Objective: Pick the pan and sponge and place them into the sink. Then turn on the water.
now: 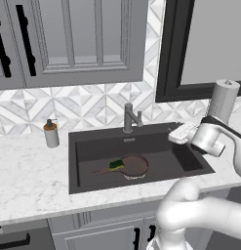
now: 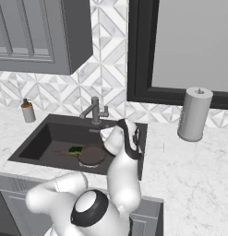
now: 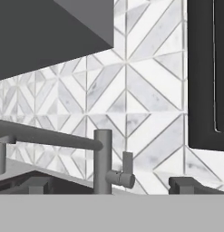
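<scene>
The dark brown pan lies on the floor of the dark grey sink, over the drain, with its handle pointing left. The yellow and green sponge rests where handle meets pan. My gripper hovers over the sink's right side, aimed at the grey faucet. It is open, with nothing between its fingertips. The faucet's lever stands just ahead of it. No water is in view.
A soap dispenser stands on the marble counter left of the sink. A paper towel roll stands at the right, under a dark-framed window. Grey wall cabinets hang above the counter.
</scene>
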